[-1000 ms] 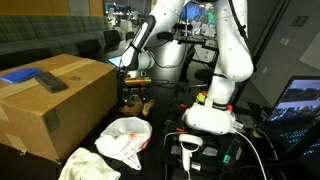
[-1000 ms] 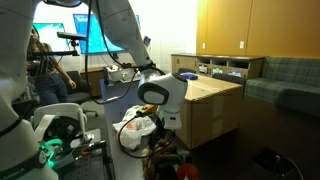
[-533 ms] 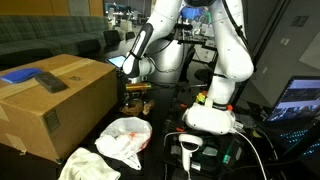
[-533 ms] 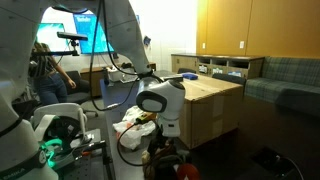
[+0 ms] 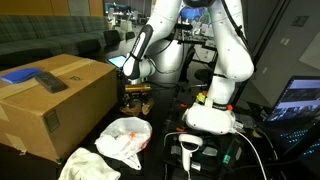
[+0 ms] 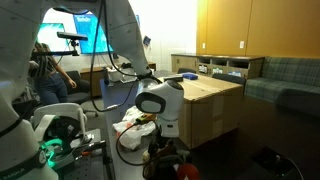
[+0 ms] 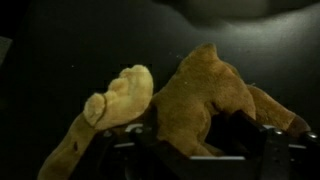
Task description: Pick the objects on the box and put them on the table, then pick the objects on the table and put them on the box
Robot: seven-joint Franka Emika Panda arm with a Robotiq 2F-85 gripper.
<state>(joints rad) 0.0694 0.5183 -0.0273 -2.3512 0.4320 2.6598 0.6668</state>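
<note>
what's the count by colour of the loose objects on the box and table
blue: 1, pad
grey: 1, slab
white: 2, bag and cloth
brown: 1, lump
total: 5

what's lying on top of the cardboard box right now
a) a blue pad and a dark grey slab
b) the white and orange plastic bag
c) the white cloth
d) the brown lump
A: in an exterior view the blue flat pad and the dark grey slab lie on the top of the carton, while the white cloth and the plastic bag lie down beside it.
</note>
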